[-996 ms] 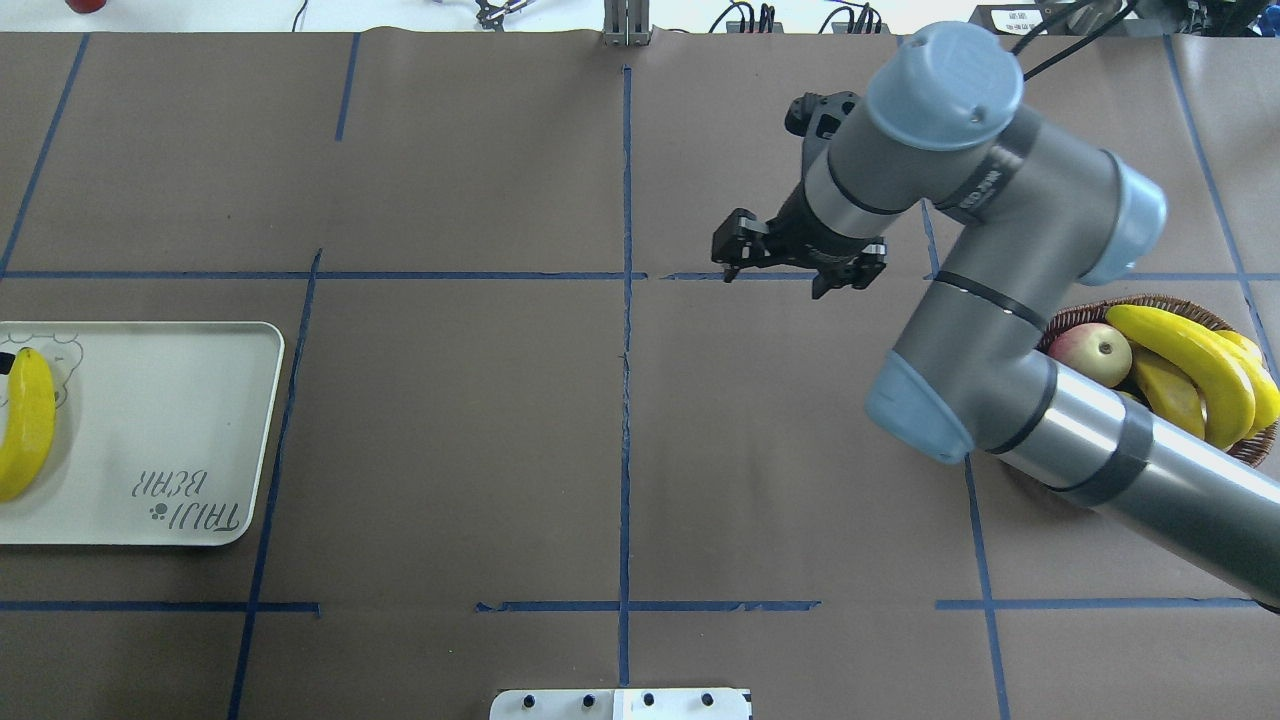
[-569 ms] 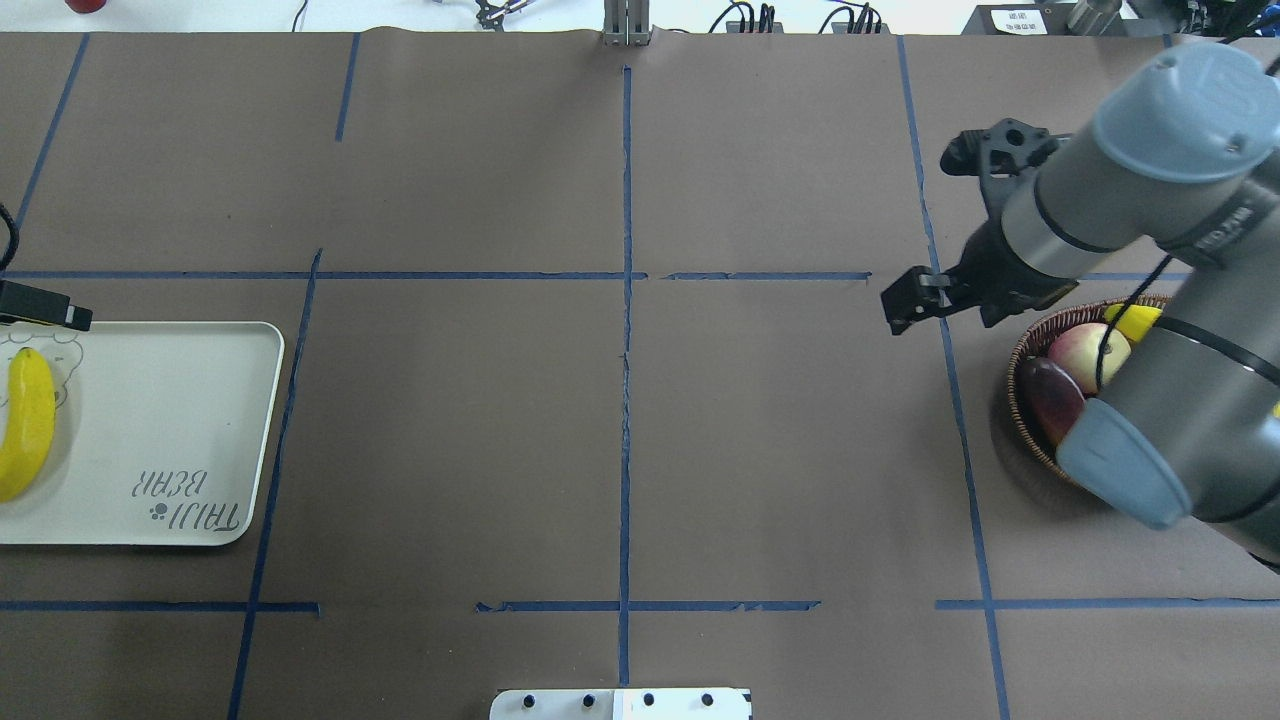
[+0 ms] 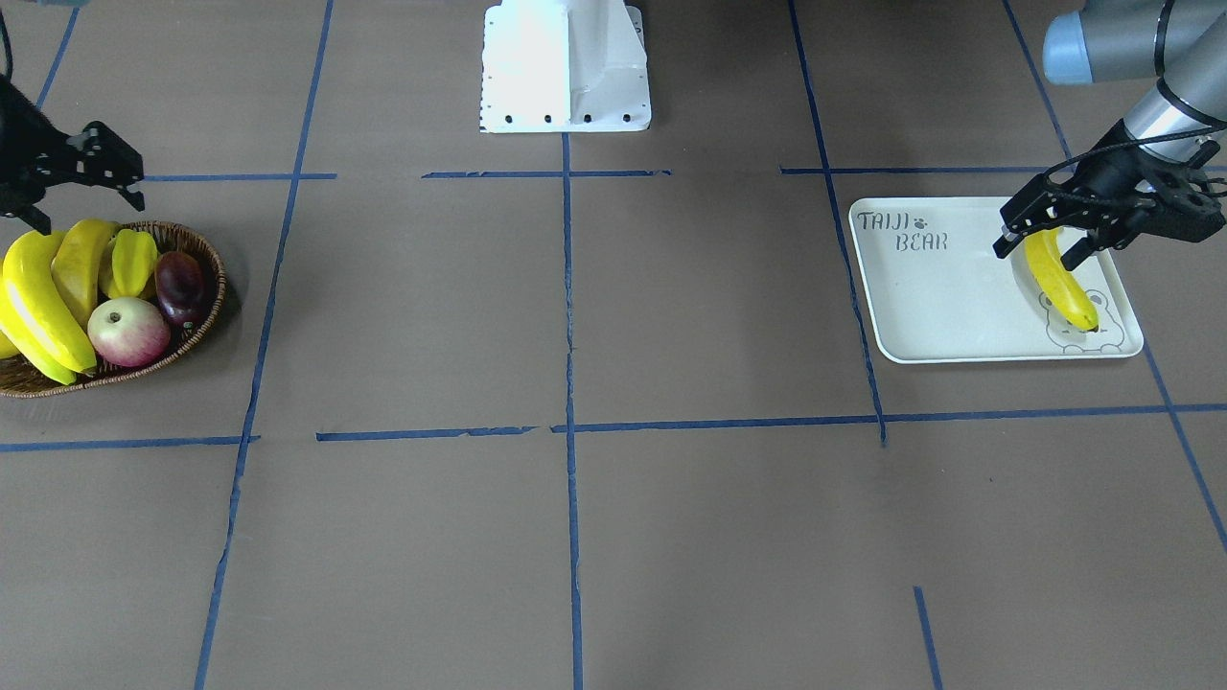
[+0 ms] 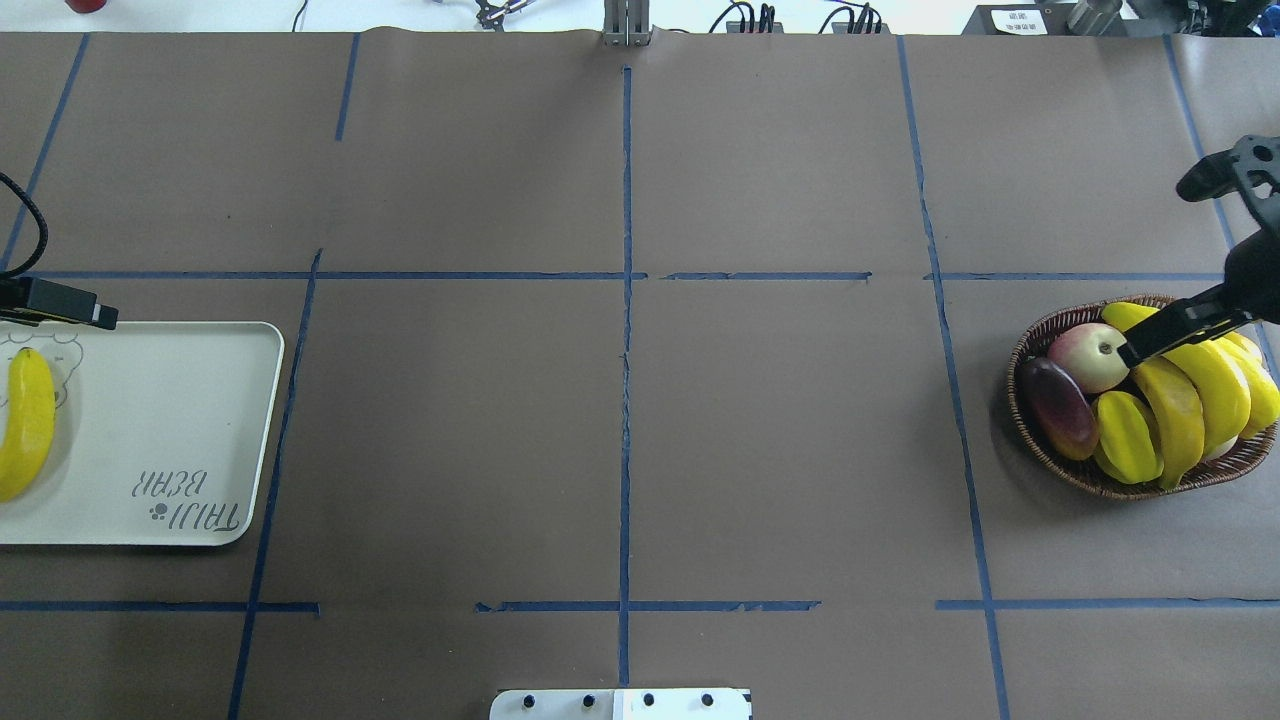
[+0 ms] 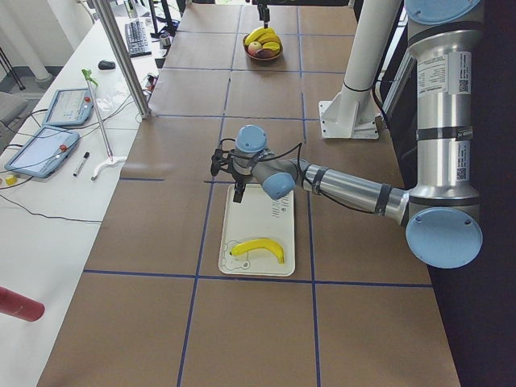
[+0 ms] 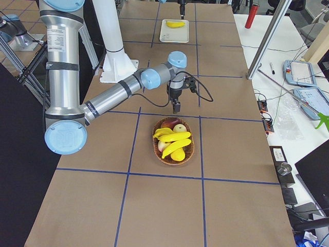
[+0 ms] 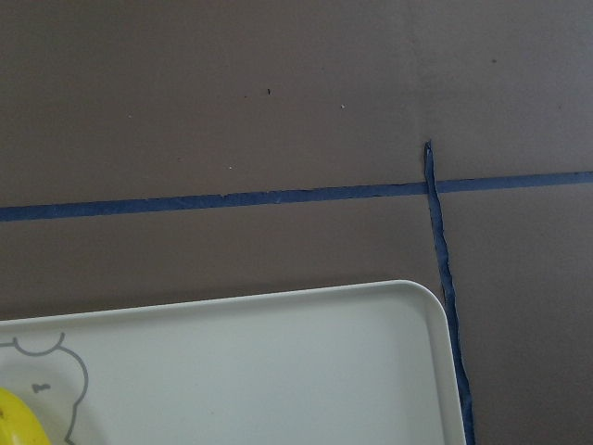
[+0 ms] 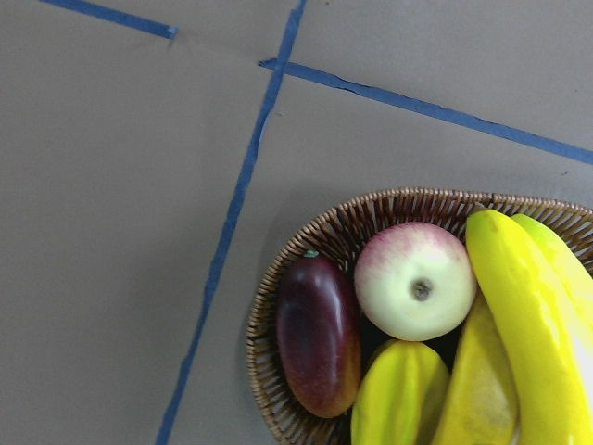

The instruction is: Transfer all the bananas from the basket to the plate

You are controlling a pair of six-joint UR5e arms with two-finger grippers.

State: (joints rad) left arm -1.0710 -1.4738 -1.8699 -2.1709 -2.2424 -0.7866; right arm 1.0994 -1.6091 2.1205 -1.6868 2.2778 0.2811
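At far left one banana (image 4: 27, 420) lies on the plate (image 4: 180, 400). The left gripper (image 3: 1035, 257) hangs over it, jaws spread, holding nothing. At far right the other bananas (image 4: 1215, 385) lie in the basket (image 4: 1130, 490) beside an apple (image 4: 1088, 357), with the right gripper (image 3: 88, 213) above them, fingers parted and empty.

Brown tape-lined table (image 4: 450, 420) – basket (image 4: 1014, 398), plate (image 4: 150, 400), well apart.

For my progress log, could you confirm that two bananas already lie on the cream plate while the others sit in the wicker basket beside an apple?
Not quite: only one banana lies on the plate, as the overhead exterior view shows. The other bananas do sit in the basket beside the apple.
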